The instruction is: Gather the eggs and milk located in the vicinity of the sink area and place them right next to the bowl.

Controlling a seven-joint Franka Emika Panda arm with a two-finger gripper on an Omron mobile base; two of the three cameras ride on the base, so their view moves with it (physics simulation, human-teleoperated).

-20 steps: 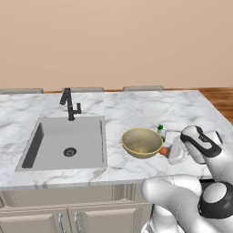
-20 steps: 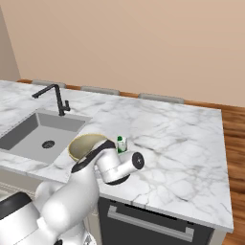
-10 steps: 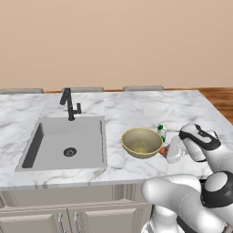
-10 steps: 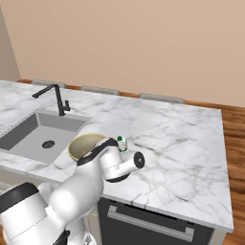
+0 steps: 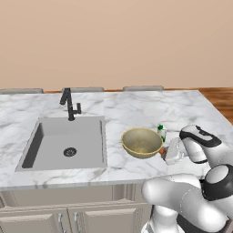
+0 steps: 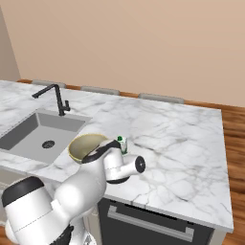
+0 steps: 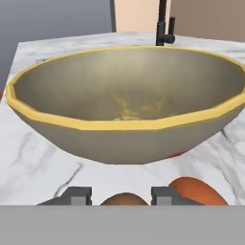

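Beside the bowl [image 7: 124, 110], my fingers [image 7: 167, 195] are clamped on the brown egg [image 7: 123, 199]; I should lower it gently to the worktop [image 7: 43, 162] before releasing.

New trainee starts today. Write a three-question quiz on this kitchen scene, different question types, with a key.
1. True or false: the milk bottle stands in the sink.
2. What lies between the fingertips of the tool? A) brown egg B) faucet C) bottle cap
3. Fill in: the orange-red egg lies on the counter beside the ____.

Key: 1 false; it stands beside the bowl. 2 A. 3 bowl.
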